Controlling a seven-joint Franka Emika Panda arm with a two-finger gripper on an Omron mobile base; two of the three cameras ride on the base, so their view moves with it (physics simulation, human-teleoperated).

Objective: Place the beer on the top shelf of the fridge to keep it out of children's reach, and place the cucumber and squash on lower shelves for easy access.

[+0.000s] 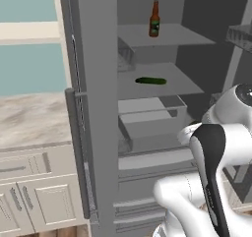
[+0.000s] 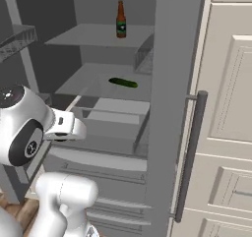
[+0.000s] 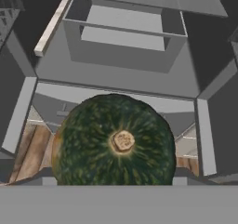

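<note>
Holding squash [image 3: 114, 141] low in the hand view, pincer clamped on it | beer [image 1: 154, 19] upright on top shelf [image 1: 172, 35], upper middle, green label too small to read | cucumber [image 1: 150, 80] lying on next shelf down | fridge [image 1: 93, 108] open

Left and right base views look forward from behind the arm, sharing the open fridge [image 1: 93, 108] with its bottle [image 1: 154, 19]. Hand view sits close behind the squash [image 3: 114, 141], facing the fridge's bins.

Flat even rendered light; fridge [image 1: 147, 49] interior dim; soft, slightly blurry.
</note>
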